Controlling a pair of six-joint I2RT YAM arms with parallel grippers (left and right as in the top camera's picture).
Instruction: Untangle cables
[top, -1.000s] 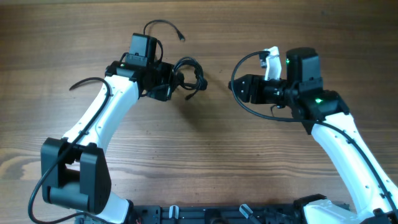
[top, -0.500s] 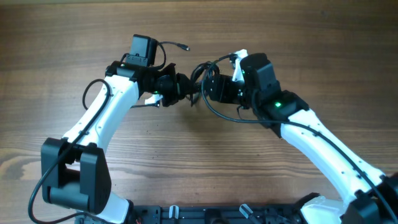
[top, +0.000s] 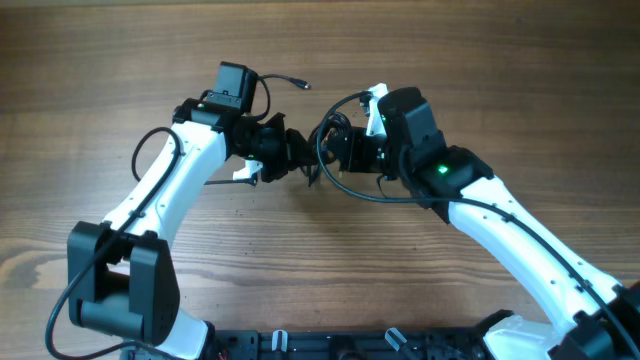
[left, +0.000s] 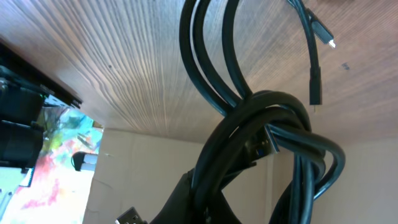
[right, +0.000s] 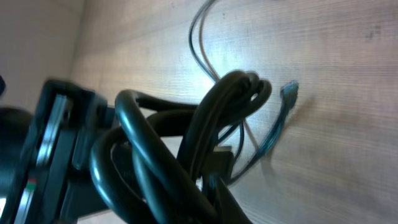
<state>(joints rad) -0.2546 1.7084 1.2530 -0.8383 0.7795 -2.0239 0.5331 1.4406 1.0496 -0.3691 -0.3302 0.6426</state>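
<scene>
Cables (top: 316, 150) bunched just above the table (top: 470, 60) between two arms reaching inward nose to nose, fingers hidden behind loops in both wrist views, left gripper (top: 293, 152) apparently clamped on them, right gripper (top: 336, 150) grip impossible to tell.

— What kind of room is this?
— A robot lab, it seems: two white arms (top: 170, 185) over a wooden counter (top: 100, 60), with a pale wall (left: 149, 155) and a colourful poster (left: 53, 146) beyond the left fingers (left: 183, 199).
</scene>
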